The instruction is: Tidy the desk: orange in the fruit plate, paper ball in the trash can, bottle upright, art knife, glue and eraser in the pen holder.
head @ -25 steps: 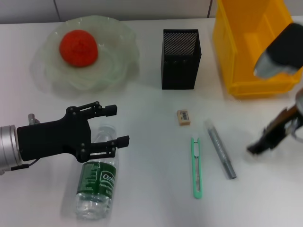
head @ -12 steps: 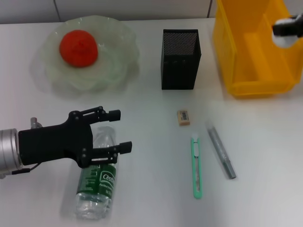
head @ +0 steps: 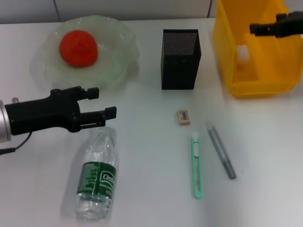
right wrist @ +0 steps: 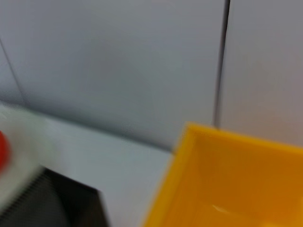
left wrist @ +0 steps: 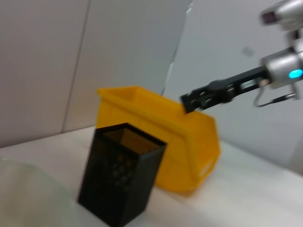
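The orange (head: pixel 78 48) lies in the pale green fruit plate (head: pixel 124 60). A clear bottle (head: pixel 97 175) with a green label lies on its side at the near left. My left gripper (head: pixel 101 102) hangs open just beyond its cap end, holding nothing. The eraser (head: pixel 183 117), the green art knife (head: pixel 196 166) and the grey glue stick (head: pixel 220 149) lie on the table in front of the black mesh pen holder (head: pixel 181 59). My right gripper (head: pixel 255 29) hovers open over the yellow trash can (head: pixel 226 52). The white paper ball (head: pixel 242 52) is inside it.
The left wrist view shows the pen holder (left wrist: pixel 118 182), the yellow trash can (left wrist: pixel 189 142) and the right gripper (left wrist: pixel 191 101) above its rim. A grey wall runs behind the table. The white tabletop (head: pixel 270 156) spreads to the right of the glue.
My right gripper moved forward over the trash can and let go of the paper ball, which now lies inside. My left gripper drew back from around the bottle toward the plate.
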### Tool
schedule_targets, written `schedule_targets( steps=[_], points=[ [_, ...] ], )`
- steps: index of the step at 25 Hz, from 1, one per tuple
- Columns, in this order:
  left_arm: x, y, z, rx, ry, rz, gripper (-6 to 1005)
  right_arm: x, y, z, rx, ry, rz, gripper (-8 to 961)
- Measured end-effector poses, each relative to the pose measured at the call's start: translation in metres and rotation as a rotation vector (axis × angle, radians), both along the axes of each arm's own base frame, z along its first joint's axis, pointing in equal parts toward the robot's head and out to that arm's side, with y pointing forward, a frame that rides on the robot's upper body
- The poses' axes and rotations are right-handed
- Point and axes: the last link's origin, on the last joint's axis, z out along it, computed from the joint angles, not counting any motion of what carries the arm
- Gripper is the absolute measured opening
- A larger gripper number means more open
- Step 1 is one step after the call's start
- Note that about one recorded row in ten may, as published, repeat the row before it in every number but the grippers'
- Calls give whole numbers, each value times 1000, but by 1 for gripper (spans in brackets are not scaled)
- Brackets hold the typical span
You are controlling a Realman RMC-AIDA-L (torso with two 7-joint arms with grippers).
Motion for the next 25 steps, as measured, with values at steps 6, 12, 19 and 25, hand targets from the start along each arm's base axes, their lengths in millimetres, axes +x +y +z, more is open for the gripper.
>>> schedule_targets(
  steps=[6, 12, 19, 25],
  points=[
    [48, -12, -1, 49, 220, 137, 814, 6, -51, 3, 28, 197, 336, 843],
    [75, -18, -8, 64, 353, 295, 813, 37, -116, -29, -31, 280, 638, 851],
    [78, -13, -34, 43, 437, 410, 788, 71, -170, -82, -50, 303, 770, 852],
    [73, -8, -42, 29, 446, 422, 758, 79, -180, -100, -51, 318, 740, 851]
  ],
)
